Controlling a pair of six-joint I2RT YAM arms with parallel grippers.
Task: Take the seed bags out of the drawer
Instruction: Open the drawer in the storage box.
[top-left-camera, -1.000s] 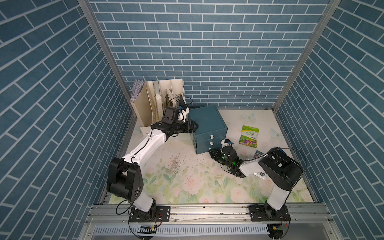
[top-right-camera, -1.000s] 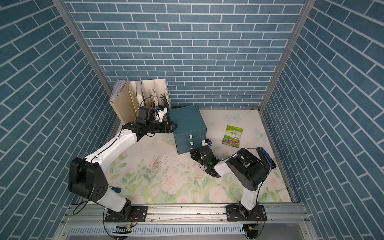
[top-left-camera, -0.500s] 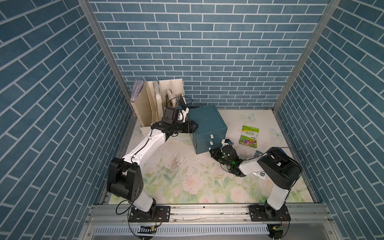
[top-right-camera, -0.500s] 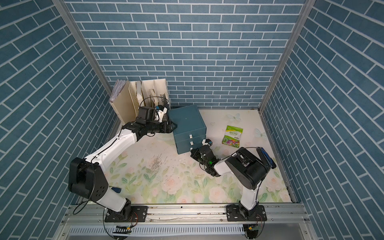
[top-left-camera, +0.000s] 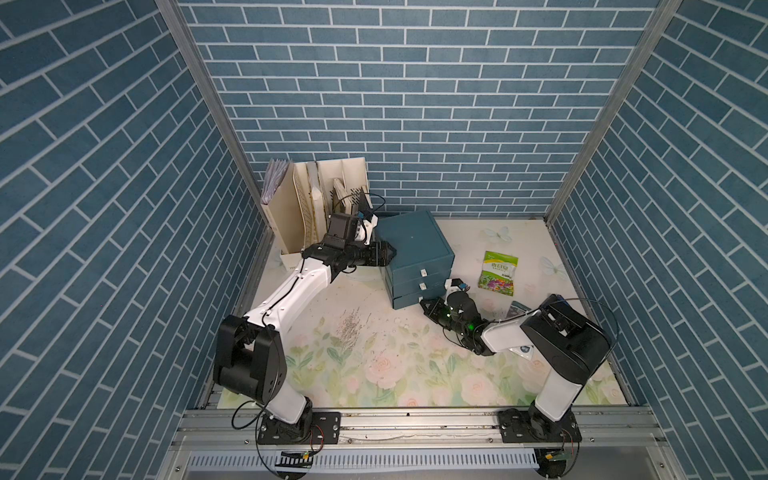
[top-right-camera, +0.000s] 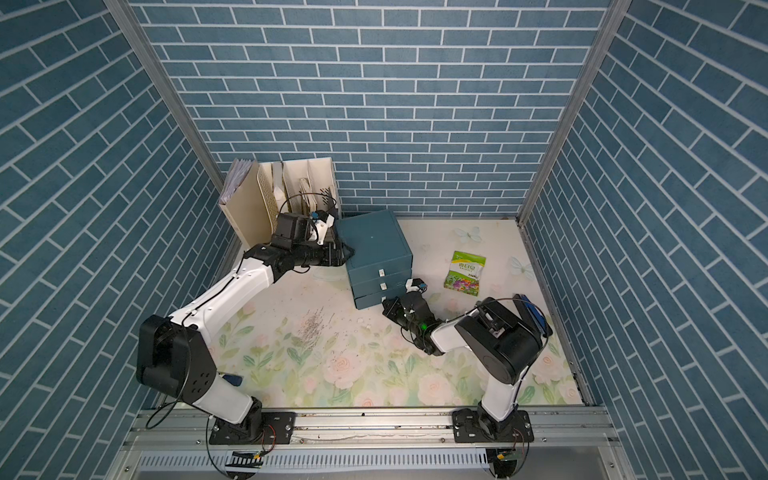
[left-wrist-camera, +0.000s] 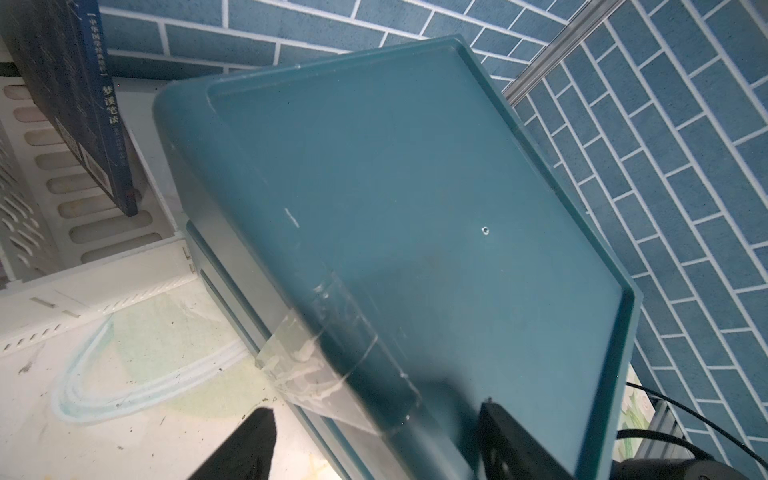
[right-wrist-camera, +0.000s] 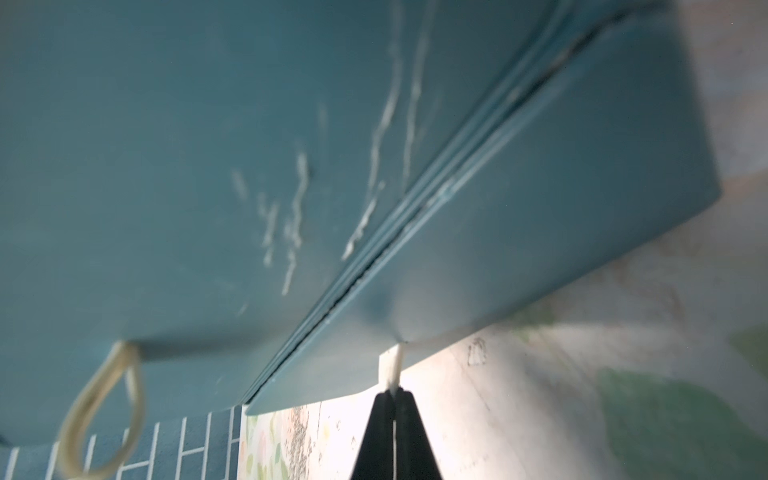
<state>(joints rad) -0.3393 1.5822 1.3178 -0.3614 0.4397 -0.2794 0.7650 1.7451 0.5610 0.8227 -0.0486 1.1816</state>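
Right gripper (right-wrist-camera: 392, 401) sits low at the cabinet front. Its jaws are fully closed, pinching the small white pull tab (right-wrist-camera: 390, 363) of the lowest drawer (right-wrist-camera: 540, 199). It is the bottom 1 of 3 alike drawers in the teal cabinet (top-left-camera: 411, 239). In both top views its front looks about flush with the 2 above, and I cannot tell if it is out at all. The right wrist view shows a thin dark seam between it and the middle drawer. Drawer contents are hidden.

Left gripper (top-left-camera: 388, 253) is at the cabinet's upper edge on the file rack side. In the left wrist view its 2 black fingers (left-wrist-camera: 505, 432) stand apart. 1 lies on the cabinet top, the other is down beside the side wall, and the taped top edge is between them. Cannot tell if they actually squeeze it.

Green-white seed bag (top-left-camera: 497, 268) lies flat and face up on the floral mat (top-left-camera: 374, 365). It is right of the cabinet, apart from it and from the right gripper. Another flat packet (top-left-camera: 517, 309) lies near the right arm, mostly hidden, print unreadable.

Cream file rack (top-left-camera: 320, 199) stands against the back wall, just beside the cabinet. A dark book (left-wrist-camera: 62, 104) leans in it. A blurred cream loop (right-wrist-camera: 99, 407) hangs at the middle drawer front. Dark specks (top-left-camera: 353, 328) are scattered on the mat.
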